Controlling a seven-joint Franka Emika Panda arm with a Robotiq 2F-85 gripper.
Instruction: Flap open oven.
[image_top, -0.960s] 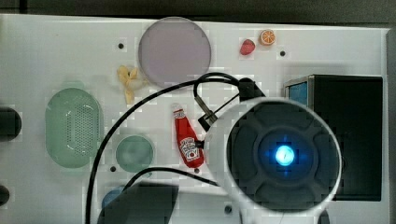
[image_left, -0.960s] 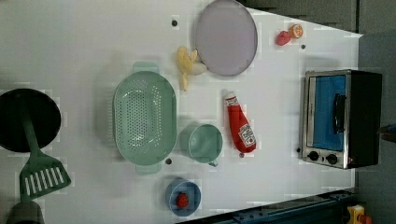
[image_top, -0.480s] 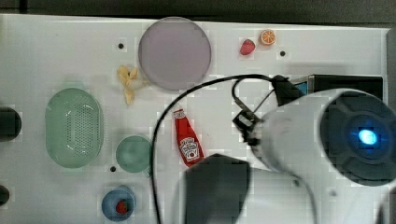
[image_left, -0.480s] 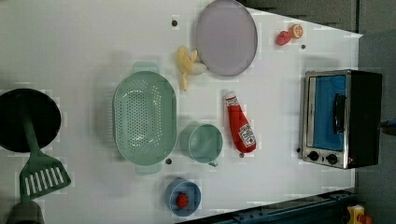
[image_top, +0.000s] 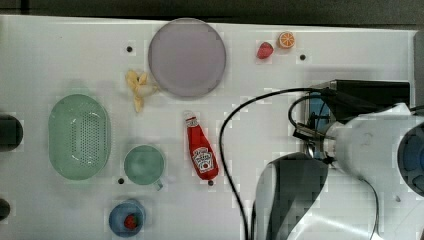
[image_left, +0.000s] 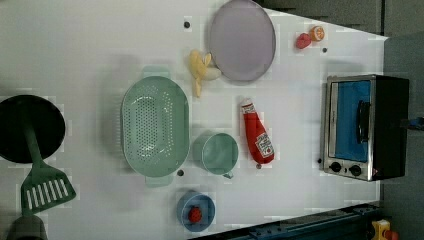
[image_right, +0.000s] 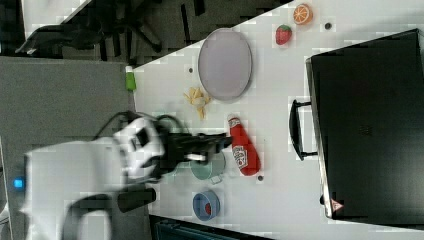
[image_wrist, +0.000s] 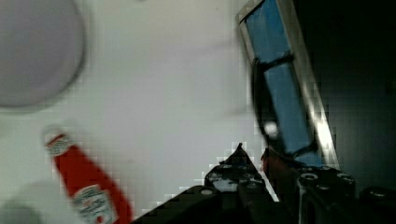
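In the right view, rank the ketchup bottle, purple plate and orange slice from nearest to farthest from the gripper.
Measured from the gripper as the right view shows it:
1. ketchup bottle: right beside the gripper, on the right view's right.
2. purple plate: well above the gripper in the right view.
3. orange slice: farthest, near the right view's top edge, right of the plate.
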